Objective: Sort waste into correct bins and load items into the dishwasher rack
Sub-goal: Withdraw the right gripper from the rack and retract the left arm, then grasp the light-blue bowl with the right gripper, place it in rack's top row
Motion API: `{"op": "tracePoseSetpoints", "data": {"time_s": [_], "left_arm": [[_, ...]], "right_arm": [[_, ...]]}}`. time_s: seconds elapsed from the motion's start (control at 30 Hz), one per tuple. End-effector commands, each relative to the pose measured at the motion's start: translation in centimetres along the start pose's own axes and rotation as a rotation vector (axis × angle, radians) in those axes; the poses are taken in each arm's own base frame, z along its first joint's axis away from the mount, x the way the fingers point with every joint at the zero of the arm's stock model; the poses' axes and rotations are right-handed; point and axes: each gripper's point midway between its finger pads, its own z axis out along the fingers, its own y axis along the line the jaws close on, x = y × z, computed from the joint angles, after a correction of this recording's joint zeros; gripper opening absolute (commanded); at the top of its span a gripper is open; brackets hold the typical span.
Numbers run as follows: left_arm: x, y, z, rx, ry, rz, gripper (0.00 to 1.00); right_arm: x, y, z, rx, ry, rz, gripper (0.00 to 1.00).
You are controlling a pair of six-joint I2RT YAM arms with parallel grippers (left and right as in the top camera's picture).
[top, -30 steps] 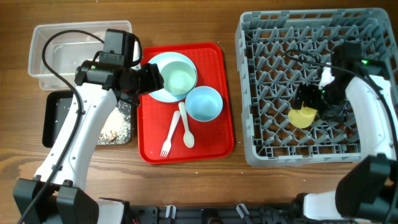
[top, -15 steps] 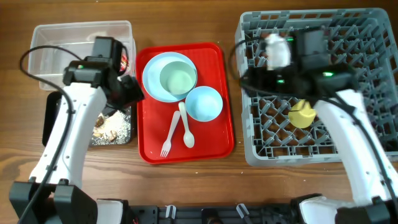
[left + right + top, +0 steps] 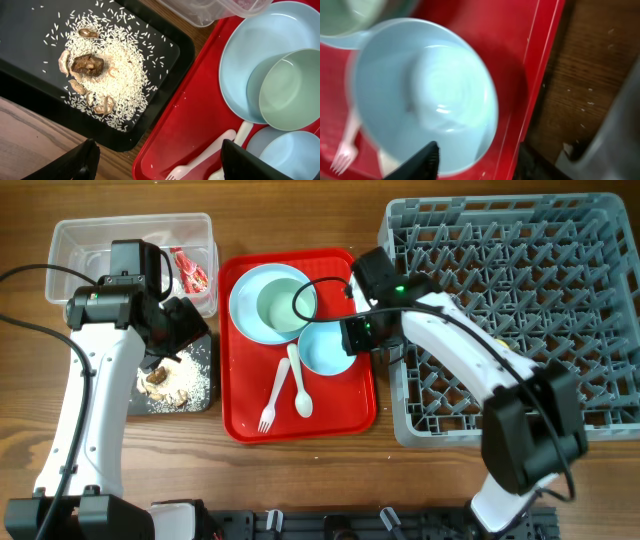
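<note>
My left gripper (image 3: 190,325) (image 3: 160,167) is open and empty, above the gap between the black tray (image 3: 85,370) (image 3: 30,35) and the red tray's left edge. Rice and brown scraps (image 3: 175,378) (image 3: 92,67) lie in the black tray. The red wrapper (image 3: 191,270) lies in the clear tub (image 3: 95,255). My right gripper (image 3: 356,336) (image 3: 482,162) is open, its jaws on either side of the right rim of the light-blue bowl (image 3: 325,348) (image 3: 425,95). The pale-green bowl (image 3: 287,305) (image 3: 292,90) sits on the light-blue plate (image 3: 245,305) (image 3: 247,55). Fork (image 3: 272,398) and spoon (image 3: 299,385) lie beside them. The yellow cup is almost hidden under my right arm.
The flat red serving tray (image 3: 345,405) (image 3: 542,45) holds the dishes in the middle. The grey dishwasher rack (image 3: 520,270) stands right of it, with a narrow strip of bare wood (image 3: 590,75) between them. The tub's corner (image 3: 215,10) overhangs the red tray's edge.
My right arm has left the rack, with the yellow cup still in it, and swung left to the light-blue bowl. My left arm has drawn back left from the plate; the wrapper now shows in the tub.
</note>
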Motion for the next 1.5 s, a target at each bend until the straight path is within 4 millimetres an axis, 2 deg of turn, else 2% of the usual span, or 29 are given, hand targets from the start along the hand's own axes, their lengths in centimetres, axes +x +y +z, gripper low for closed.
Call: {"op": "tracePoseSetpoints", "data": {"time_s": [0.0,0.07,0.1,0.2,0.3,0.43,0.57,0.6,0.7,0.83,0.87,0.93,1.0,1.13,1.33,1.47], "left_arm": [[-0.5,0.2,-0.6,0.000,-0.030,-0.022,0.79],[-0.5,0.2,-0.6,0.000,-0.030,-0.022,0.79],[-0.5,0.2,-0.6,0.000,-0.030,-0.022,0.79],[-0.5,0.2,-0.6,0.000,-0.030,-0.022,0.79],[-0.5,0.2,-0.6,0.000,-0.031,-0.022,0.79],[-0.5,0.2,-0.6,0.000,-0.030,-0.022,0.79],[-0.5,0.2,-0.6,0.001,-0.031,-0.022,0.79],[-0.6,0.1,-0.6,0.003,-0.034,-0.022,0.79],[-0.8,0.0,-0.6,0.007,-0.041,-0.023,0.79],[-1.0,-0.2,-0.6,0.014,-0.051,-0.023,0.79],[-1.0,-0.2,-0.6,0.015,-0.053,-0.023,0.79],[-1.1,-0.2,-0.7,0.017,-0.055,-0.024,0.79],[-1.1,-0.2,-0.7,0.017,-0.055,-0.024,0.79],[-1.1,-0.2,-0.7,0.017,-0.056,-0.023,0.79],[-1.1,-0.2,-0.7,0.017,-0.056,-0.023,0.79],[-1.1,-0.2,-0.7,0.017,-0.056,-0.024,0.79]], "right_arm": [[0.5,-0.9,2.8,0.040,0.053,0.064,0.32],[0.6,-1.0,3.3,0.040,0.063,0.067,0.11],[0.6,-1.0,3.2,0.041,0.062,0.066,0.04],[-0.3,-0.9,2.2,0.035,0.027,0.066,0.04],[-2.0,-1.3,-0.3,0.051,-0.048,0.071,0.04],[-5.2,-3.6,-7.3,0.175,-0.251,0.089,0.04],[-8.6,-6.6,-15.8,0.359,-0.541,0.119,0.04],[-9.7,-7.3,-18.7,0.425,-0.645,0.098,0.04],[-11.3,-9.5,-22.9,0.632,-0.765,0.034,0.04],[-12.0,-14.1,-27.3,1.044,-0.829,0.098,0.04],[-12.1,-14.7,-27.8,1.099,-0.839,0.125,0.04],[-12.9,-15.7,-27.8,1.195,-0.836,0.134,0.04],[-13.4,-16.1,-27.0,1.222,-0.830,0.139,0.04],[-14.4,-17.2,-22.8,1.245,-0.746,0.102,0.04],[-14.3,-19.4,-17.3,1.315,-0.622,0.095,0.04],[-14.2,-19.9,-15.5,1.336,-0.594,0.101,0.04]]}}
